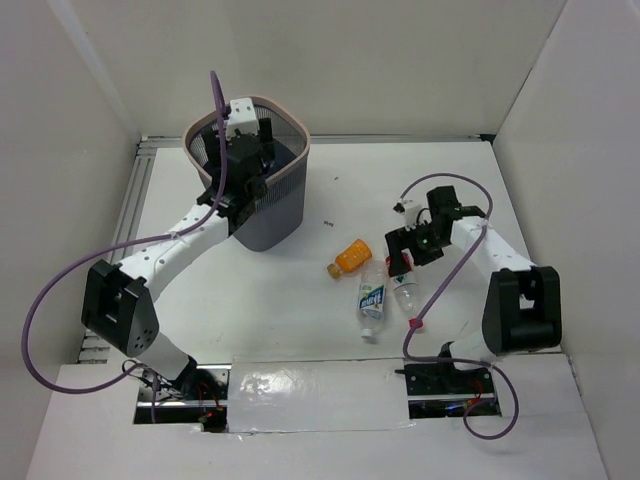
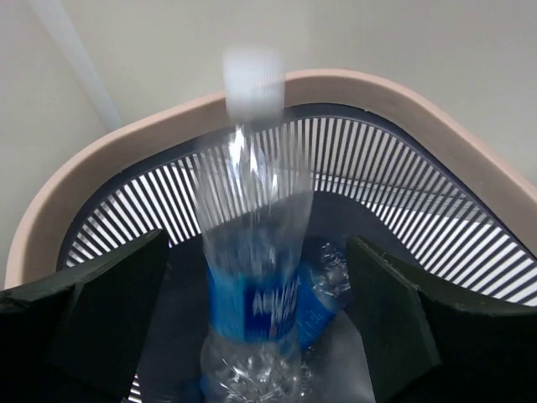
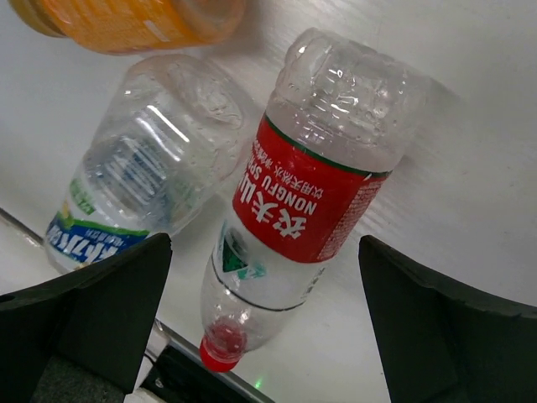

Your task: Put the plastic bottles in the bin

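- While the left claw [image 2: 258, 252] hangs over the bin [image 2: 403, 101], its dark fingers [image 2: 101, 311] stand wide apart, with a clear gap on each side of what is between them
- Between them is a blue-labelled bottle [image 2: 252, 277], upright with its white cap on top, touching neither finger; its outline is smeared, and its lower part is within the mesh wall
- Just beside it, lower in the bin, lies a second bottle [image 2: 323, 290], also with a blue label
- From above, the bin sits at the far left of the table [image 1: 280, 300], its pale rim ringing the left arm's wrist
- Over on the right, the right claw [image 3: 264, 248] is also spread wide, hovering above a red-labelled bottle [image 3: 302, 193] that lies on its side on the table, red cap towards the camera, held by nothing
- Alongside it lies a green-and-blue-labelled bottle [image 3: 126, 185], clear and on its side; I cannot tell whether the two touch
- Near their far ends lies the orange bottle [image 3: 126, 21], only partly in the wrist view
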`<action>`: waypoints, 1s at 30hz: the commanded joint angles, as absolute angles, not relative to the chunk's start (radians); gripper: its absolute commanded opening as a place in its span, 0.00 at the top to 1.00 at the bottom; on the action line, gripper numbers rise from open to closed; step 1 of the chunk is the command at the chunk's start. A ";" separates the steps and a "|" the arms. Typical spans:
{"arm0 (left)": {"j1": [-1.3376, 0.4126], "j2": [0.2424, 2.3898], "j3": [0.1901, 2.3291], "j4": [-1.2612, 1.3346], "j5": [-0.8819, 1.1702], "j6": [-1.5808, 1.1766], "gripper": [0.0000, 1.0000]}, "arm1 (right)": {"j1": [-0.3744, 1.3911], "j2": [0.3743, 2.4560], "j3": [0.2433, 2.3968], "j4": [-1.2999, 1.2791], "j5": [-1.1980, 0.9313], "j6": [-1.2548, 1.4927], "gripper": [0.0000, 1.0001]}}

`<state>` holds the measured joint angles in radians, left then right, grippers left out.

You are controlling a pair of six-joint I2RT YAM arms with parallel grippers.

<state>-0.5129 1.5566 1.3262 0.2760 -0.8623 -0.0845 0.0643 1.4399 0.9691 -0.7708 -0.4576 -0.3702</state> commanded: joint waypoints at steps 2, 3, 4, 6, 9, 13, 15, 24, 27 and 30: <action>-0.524 1.485 1.342 0.302 -0.809 -0.115 0.00 | 0.123 1.517 0.968 -0.709 -0.325 -0.263 0.01; -0.541 1.468 1.342 0.302 -0.792 -0.094 0.00 | 0.123 1.552 0.977 -0.709 -0.289 -0.252 0.01; -0.563 1.451 1.330 0.319 -0.767 -0.068 0.00 | 0.123 1.569 0.977 -0.695 -0.273 -0.241 0.01; -0.661 1.393 1.304 0.330 -0.684 0.024 0.00 | 0.123 1.604 1.003 -0.678 -0.262 -0.212 0.01; -0.805 1.327 1.238 0.296 -0.579 0.051 0.02 | 0.132 1.653 1.034 -0.644 -0.235 -0.172 0.05; -0.934 1.249 1.120 0.192 -0.459 -0.063 0.07 | 0.132 1.698 1.043 -0.621 -0.225 -0.160 0.16; -0.966 1.236 1.042 0.151 -0.417 -0.142 0.07 | 0.123 1.698 1.054 -0.621 -0.259 -0.160 0.38; -1.072 1.302 0.853 0.120 -0.221 -0.408 0.01 | 0.025 1.709 1.516 -0.810 -0.550 -0.351 0.71; -1.103 1.379 0.844 0.175 -0.221 -0.434 0.01 | 0.025 1.709 1.779 -0.729 -0.716 -0.341 0.71; -1.127 1.431 0.831 0.242 -0.212 -0.459 0.01 | 0.081 1.718 1.940 -0.451 -0.825 -0.240 0.70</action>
